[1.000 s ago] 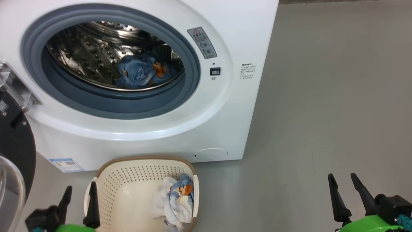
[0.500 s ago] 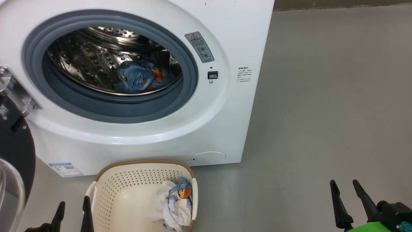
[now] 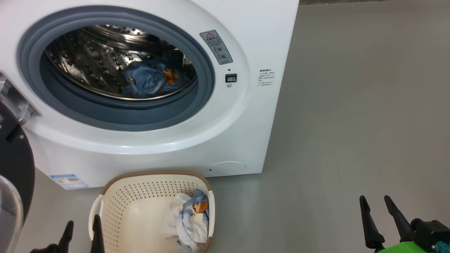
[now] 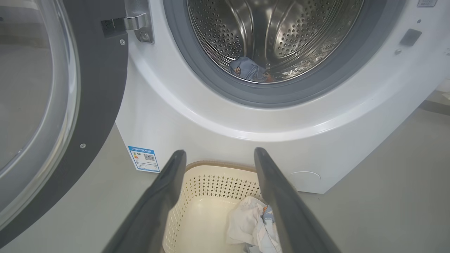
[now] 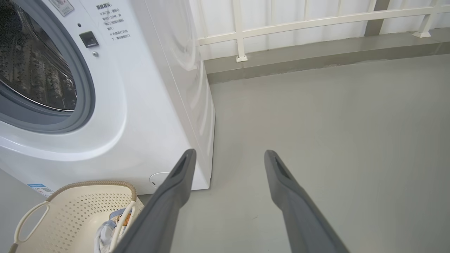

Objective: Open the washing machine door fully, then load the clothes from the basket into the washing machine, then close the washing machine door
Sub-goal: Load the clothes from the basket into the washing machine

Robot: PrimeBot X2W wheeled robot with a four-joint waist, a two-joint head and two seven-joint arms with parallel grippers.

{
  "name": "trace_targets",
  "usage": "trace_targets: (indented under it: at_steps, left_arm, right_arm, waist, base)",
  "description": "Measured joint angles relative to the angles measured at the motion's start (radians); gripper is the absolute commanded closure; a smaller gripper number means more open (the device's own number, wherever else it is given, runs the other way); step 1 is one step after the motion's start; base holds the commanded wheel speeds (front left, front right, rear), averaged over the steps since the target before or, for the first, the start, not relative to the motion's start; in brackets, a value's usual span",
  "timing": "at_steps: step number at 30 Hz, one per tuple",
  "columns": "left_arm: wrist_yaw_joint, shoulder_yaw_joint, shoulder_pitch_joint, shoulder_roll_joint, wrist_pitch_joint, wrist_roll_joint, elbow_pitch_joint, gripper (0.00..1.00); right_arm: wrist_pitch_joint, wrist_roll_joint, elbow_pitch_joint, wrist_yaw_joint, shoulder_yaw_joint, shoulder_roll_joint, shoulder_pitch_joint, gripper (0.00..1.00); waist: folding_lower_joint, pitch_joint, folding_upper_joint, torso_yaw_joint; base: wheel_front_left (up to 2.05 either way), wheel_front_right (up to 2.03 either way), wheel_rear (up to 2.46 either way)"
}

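1. The washing machine (image 3: 225, 137) is a white box with a smooth, glossy front. Its round mouth is lined with a grey rubber gasket (image 3: 116, 117), and a perforated steel drum (image 3: 84, 59) sits behind it. A blue label (image 3: 68, 181) is at one lower front corner.
2. The washing machine door (image 4: 100, 88) stands swung open on a metal hinge at the robot's left. It is a glossy black ring around a clear, bulging glass window.
3. The clothes (image 3: 188, 219) are a soft, crumpled heap, white and light blue with an orange-brown patch. They lie in the right part of the basket (image 3: 154, 174). A further light-blue garment (image 3: 147, 79) with an orange-brown patch lies at the bottom of the drum.
4. The basket is cream-white plastic and rounded-rectangular, with perforated walls, a brown woven-look rim and white side handles. It stands on the smooth grey floor (image 3: 351, 105) just in front of the machine, below the mouth.
5. The left gripper (image 3: 83, 220) has its jaws spread wide and holds nothing. It is at the basket's left edge; contact with the basket cannot be told. The heap lies across the basket from it, untouched.
6. The right gripper (image 3: 374, 198) has its jaws spread wide and holds nothing. It is over bare floor, well to the right of the basket and clothes.
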Motion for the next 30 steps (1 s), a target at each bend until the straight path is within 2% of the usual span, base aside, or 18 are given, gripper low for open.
trace_targets:
  at_steps: [13,30]
  left_arm:
    - [0.0,-0.095,-0.07,-0.002,0.0,-0.044,0.115,0.0]
    - [0.0,-0.324,-0.373,0.049,0.0,-0.173,0.424,0.0]
  right_arm:
    - [0.0,0.0,-0.014,0.0,0.022,0.017,-0.057,0.0]
    - [0.0,-0.007,-0.036,0.0,0.033,0.042,-0.191,0.0]
  waist:
    - [0.0,0.078,0.0,-0.012]
    - [0.0,0.272,0.0,-0.044]
  base:
    - [0.0,0.0,0.0]
    - [0.0,0.0,0.0]
